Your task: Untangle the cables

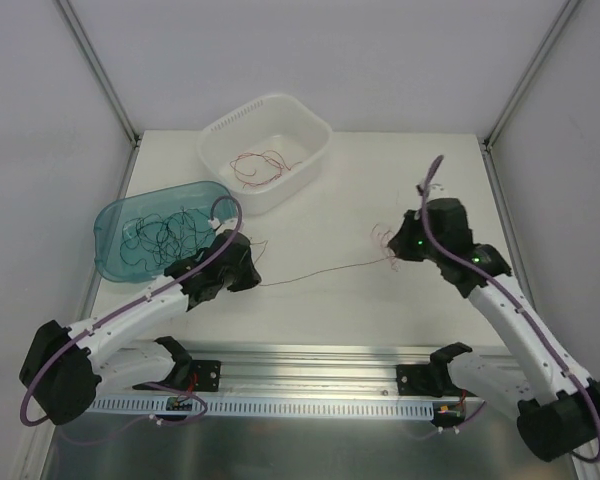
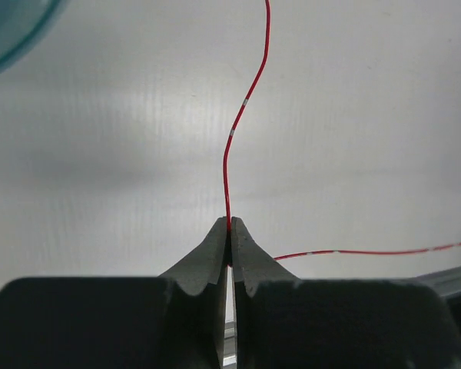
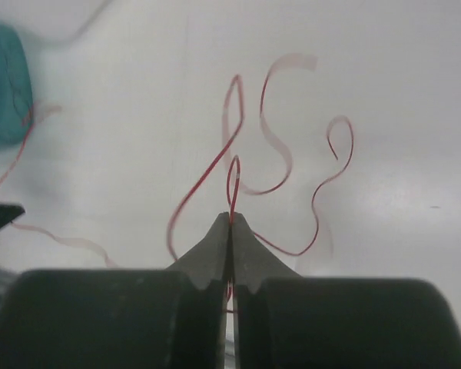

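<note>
Far left of worktop (image 1: 380, 180): teal tub (image 1: 108, 258) containing loose black cables (image 1: 162, 232). Left fingers (image 2: 230, 223): fully closed, pinching one end of red cable (image 1: 320, 272). Further back: white tub (image 1: 302, 170) containing red strands (image 1: 262, 165). Cable span: nearly straight, running across worktop between both arms. Right fingers (image 3: 230, 217): fully closed on curly opposite end, with loose red loops (image 3: 323, 192) beside tips.

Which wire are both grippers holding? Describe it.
Start at the table, in front of the teal tub and white tub. The red wire runs nearly straight from left gripper to right gripper; unlike the tubs' curled strands, it lies outside them.
</note>
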You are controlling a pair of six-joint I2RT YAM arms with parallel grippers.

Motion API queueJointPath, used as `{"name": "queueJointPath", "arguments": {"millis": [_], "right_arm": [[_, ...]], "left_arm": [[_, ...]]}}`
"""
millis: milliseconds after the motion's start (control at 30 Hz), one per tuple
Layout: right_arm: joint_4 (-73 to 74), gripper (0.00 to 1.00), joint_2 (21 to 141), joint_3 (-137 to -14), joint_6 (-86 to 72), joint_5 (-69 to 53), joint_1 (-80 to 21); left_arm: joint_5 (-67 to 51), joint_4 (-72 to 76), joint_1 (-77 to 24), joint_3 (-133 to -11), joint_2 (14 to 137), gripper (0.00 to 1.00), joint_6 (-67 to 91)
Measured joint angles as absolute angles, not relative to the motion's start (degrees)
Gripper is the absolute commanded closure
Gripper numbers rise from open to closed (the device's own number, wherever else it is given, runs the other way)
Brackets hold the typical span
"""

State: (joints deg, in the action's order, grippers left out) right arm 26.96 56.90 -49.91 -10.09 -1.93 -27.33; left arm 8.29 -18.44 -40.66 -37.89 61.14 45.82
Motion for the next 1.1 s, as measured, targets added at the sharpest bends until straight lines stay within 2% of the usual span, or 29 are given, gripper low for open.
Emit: {"name": "queueJointPath", "arguments": {"millis": [267,400,533,633,800,900,1100], "right_arm": [[45.0,0.99,48.8,-73.0,-0.2,2.8,-5.0],[48.7,0.99,49.3,-80.7,1.8,2.2,0.4],[49.3,0.99,50.1,-82.4,1.8,-4.4,1.2],[47.0,0.99,50.0,-76.7,0.7,-10.6,1.2],[42.4,0.99,51.1,-58.5,-2.0,-17.3,0.2],[39.2,0.98,53.7,-47.1,-4.1,-18.0,-3.7],[34.2,0.92,58.6,-38.9,-7.6,-17.2,-13.4]], "left_arm": [[10.8,-22.7,-37.7,-36.7,58.8,1.00,43.5],[10.9,-23.5,-37.7,-36.7,58.9,1.00,42.9],[9.9,-23.6,-37.7,-36.8,59.2,1.00,42.3],[7.6,-24.7,-37.7,-38.2,59.3,1.00,41.6],[4.0,-25.8,-37.7,-44.8,59.3,1.00,39.6],[2.5,-26.4,-37.7,-51.8,59.4,1.00,38.0],[1.0,-25.9,-36.4,-69.3,63.3,1.00,33.9]]}}
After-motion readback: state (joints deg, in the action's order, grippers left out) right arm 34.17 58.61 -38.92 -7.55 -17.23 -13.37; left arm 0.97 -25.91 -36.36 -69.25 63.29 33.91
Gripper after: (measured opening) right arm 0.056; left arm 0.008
